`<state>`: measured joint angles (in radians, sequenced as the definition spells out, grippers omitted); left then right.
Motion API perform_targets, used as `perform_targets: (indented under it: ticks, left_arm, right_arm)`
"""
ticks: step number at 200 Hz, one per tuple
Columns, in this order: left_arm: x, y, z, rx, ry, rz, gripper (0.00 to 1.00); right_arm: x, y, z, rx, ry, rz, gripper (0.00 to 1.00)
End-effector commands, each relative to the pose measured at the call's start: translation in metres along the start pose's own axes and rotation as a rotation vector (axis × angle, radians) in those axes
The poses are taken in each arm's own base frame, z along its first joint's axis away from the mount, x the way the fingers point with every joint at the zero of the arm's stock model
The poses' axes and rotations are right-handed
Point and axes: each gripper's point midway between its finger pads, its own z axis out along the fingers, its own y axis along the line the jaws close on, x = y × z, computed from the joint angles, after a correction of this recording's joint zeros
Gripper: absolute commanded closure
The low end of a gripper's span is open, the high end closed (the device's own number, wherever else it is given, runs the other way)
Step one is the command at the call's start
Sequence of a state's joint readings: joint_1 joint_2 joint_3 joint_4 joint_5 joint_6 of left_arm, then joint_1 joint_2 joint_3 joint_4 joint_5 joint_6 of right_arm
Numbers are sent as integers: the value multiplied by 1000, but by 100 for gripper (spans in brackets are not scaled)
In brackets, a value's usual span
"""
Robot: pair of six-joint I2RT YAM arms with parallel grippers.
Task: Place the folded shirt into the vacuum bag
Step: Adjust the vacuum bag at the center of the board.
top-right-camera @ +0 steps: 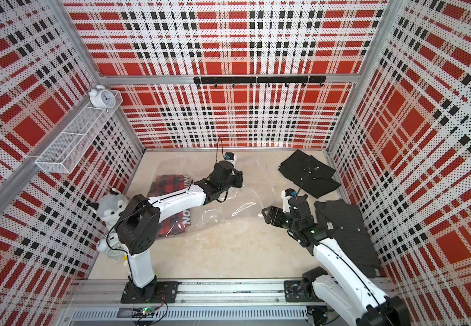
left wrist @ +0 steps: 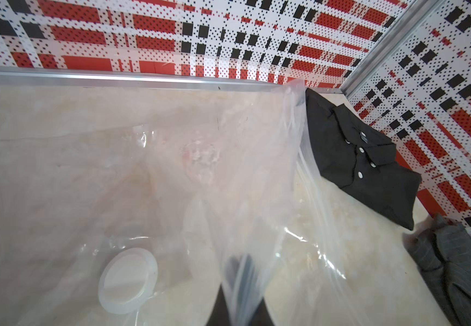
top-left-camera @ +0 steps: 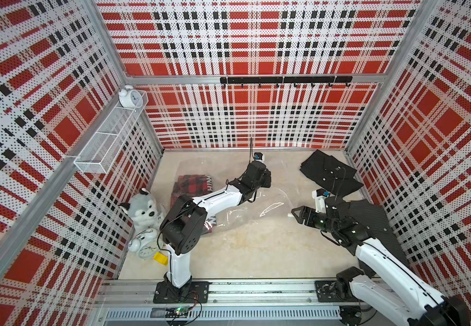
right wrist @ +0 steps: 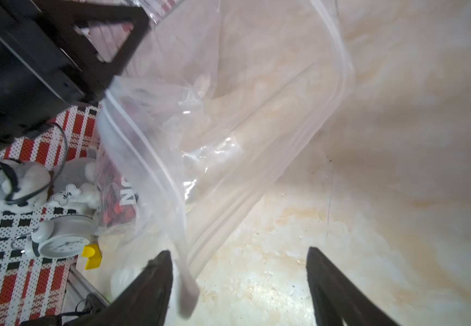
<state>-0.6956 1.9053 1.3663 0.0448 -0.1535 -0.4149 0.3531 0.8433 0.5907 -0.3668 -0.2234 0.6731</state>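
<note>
On the bench [top-left-camera: 242,254], the vacuum bag [top-left-camera: 268,210] lay with its long axis running from the left arm's side straight toward the right jaws [right wrist: 238,251], its open mouth facing them. A red plaid folded cloth [top-left-camera: 192,183] sat deep inside at the closed end, the far end from those jaws. Two folded shirts lay outside the bag: a grey striped one [top-left-camera: 369,220] just behind the right jaws, beside that arm's wrist, and a black one [top-left-camera: 330,172] off to their side, near the back wall. We judged the right arm much nearer to both.

The left jaws [left wrist: 238,271] were pressed together, pinching the bag's upper lip and lifting it. The right jaws were spread and empty, with the lip's loose end between them. The bag's white valve [left wrist: 128,280] lay just beside the left jaws.
</note>
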Motion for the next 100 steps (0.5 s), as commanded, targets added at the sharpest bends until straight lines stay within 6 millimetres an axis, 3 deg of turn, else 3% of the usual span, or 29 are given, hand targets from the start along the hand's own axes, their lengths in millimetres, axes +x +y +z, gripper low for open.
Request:
perform_targets:
  ticks: [1,29,61,100]
  left_arm:
    - [-20,-13,1,31,-48,32,100]
    - [-15,-46,12,101,-37,73,100]
    - [-1,-74,32,139,-4,114,100]
    - [12,-83,61,145,31,133,100]
  right_arm:
    - [-28,-14,-25,129,-87,-28,19]
    - [-61,-18,-28,166,-121,-26,20]
    - [-98,-31,-10,255,-132,-68,20]
    - [-138,-86,31,435,-94,-93,23]
